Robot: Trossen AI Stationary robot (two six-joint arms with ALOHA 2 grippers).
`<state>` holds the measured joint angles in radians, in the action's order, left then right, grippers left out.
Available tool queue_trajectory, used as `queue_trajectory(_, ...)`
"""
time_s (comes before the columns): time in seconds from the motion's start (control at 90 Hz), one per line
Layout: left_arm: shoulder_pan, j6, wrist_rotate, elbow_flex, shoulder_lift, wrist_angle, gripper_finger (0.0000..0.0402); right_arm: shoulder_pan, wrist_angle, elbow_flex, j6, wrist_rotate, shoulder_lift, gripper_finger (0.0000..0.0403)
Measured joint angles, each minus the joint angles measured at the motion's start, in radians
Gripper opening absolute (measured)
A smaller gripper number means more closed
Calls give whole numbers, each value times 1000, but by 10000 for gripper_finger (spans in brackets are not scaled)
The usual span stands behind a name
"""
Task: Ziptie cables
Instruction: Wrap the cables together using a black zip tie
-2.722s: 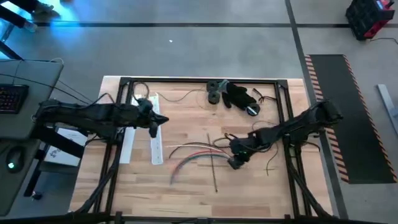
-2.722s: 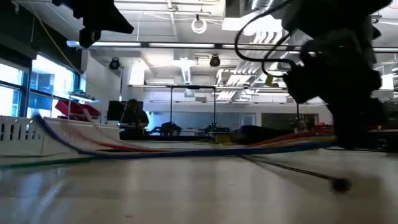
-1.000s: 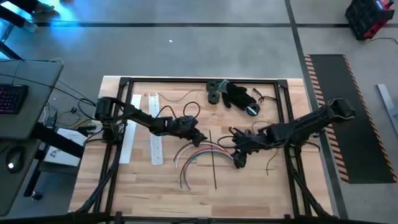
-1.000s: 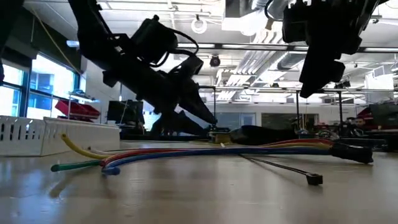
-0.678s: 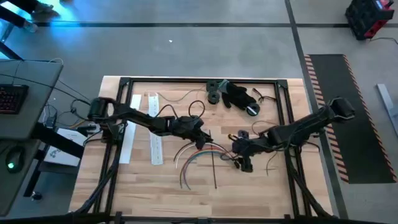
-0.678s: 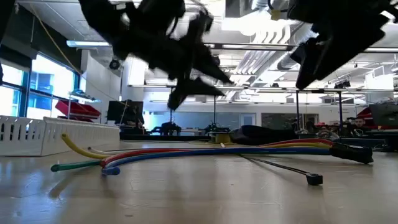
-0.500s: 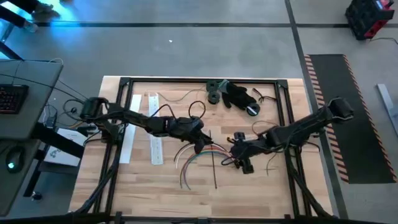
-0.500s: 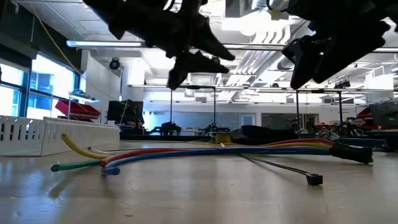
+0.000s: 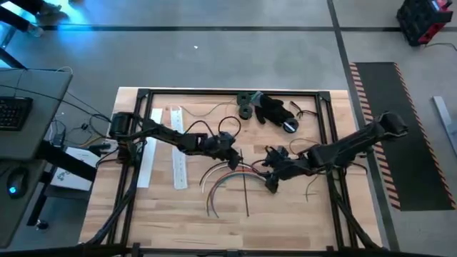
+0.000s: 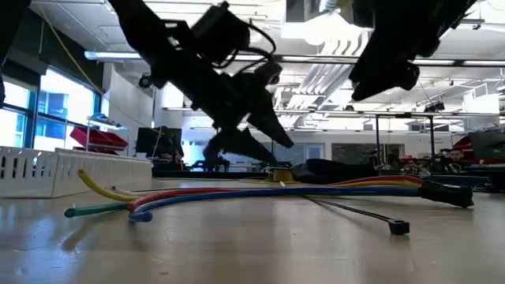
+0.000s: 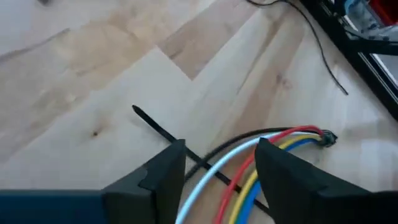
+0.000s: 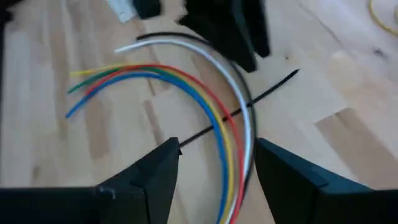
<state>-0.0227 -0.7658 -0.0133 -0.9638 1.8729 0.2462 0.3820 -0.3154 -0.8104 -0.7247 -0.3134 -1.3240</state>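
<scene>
The cables (image 9: 227, 178) are seen lying loose on the wooden table (image 9: 300, 214), fanned in an arc near its middle, with a black zip tie (image 9: 245, 187) laid straight beneath them and not yet closed round the bundle. The left gripper (image 9: 230, 153) is held just above the far left part of the arc, its fingers parted fairly wide with nothing between them; in its wrist view the coloured wires and the tie are framed in the gap. The right gripper (image 9: 270, 180) is poised over the right end of the bundle, likewise spread and empty. The step in hand is judged to be the approach before gathering. Next, the splayed wires would need to be pinched together by one gripper while the tie is taken up by the other, so a careful descent onto thin, springy strands is called for.
</scene>
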Motion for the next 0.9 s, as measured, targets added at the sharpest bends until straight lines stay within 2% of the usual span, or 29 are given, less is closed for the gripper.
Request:
queue_trajectory(0.067, -7, 0, 42, 0, -3, 4, 182, 10, 2, 0, -1, 41, 0, 193)
queue_trajectory(0.178, -10, 0, 53, 0, -8, 6, 176, 34, 13, 0, 11, 58, -2, 193)
queue_trajectory(0.289, -9, -35, 122, -15, -12, 2, 163, 47, 49, 0, 112, 78, -15, 193)
queue_trajectory(0.456, 38, -71, 206, -58, -59, 5, 138, 42, 116, 0, 375, 267, -95, 193)
queue_trajectory(0.544, 73, -71, 215, -77, -95, 8, 127, 33, 173, -1, 488, 400, -164, 193)
queue_trajectory(0.6, 93, -71, 215, -81, -119, 7, 122, 36, 186, -20, 567, 448, -219, 193)
queue_trajectory(0.767, 146, -112, 214, -81, -178, -32, 114, 81, 183, -151, 884, 459, -382, 193)
queue_trajectory(0.9, 181, -121, 214, -80, -215, -103, 112, 110, 89, -267, 1045, 355, -514, 193)
